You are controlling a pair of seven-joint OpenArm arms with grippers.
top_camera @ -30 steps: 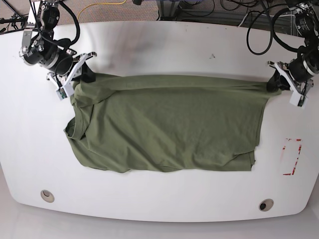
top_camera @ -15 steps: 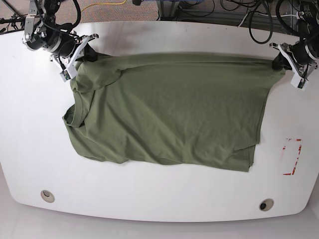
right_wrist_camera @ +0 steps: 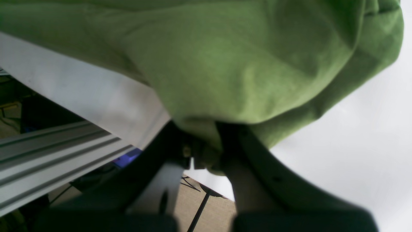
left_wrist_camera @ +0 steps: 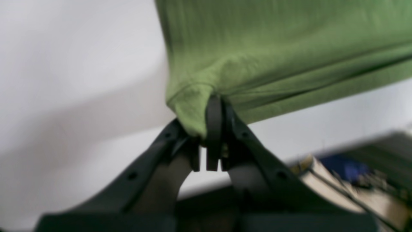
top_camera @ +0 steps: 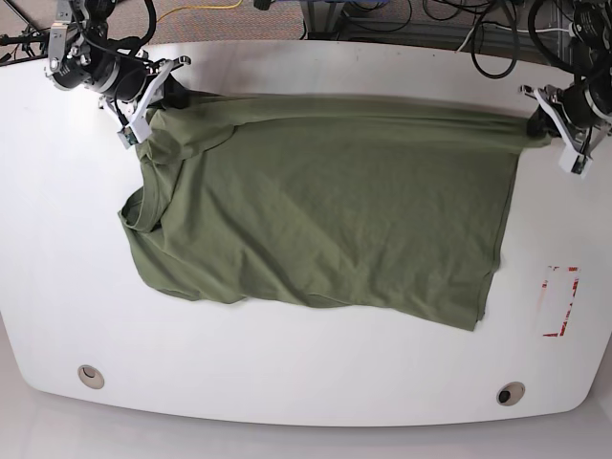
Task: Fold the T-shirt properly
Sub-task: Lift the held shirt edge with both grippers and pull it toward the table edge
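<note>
Both end effectors, left and right, clenched on T-shirt corners, carried its taut edge toward table far edge.

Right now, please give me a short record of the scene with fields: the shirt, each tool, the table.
garment: olive-green T-shirt, spread wide, wrinkled, not folded
far edge: stretched between both tools
left tool: shut on a corner of the T-shirt
right tool: shut on bunched cloth of the T-shirt
surface: white table
marking: red tape outline near the table's edge, beside the T-shirt, apart from it
</note>
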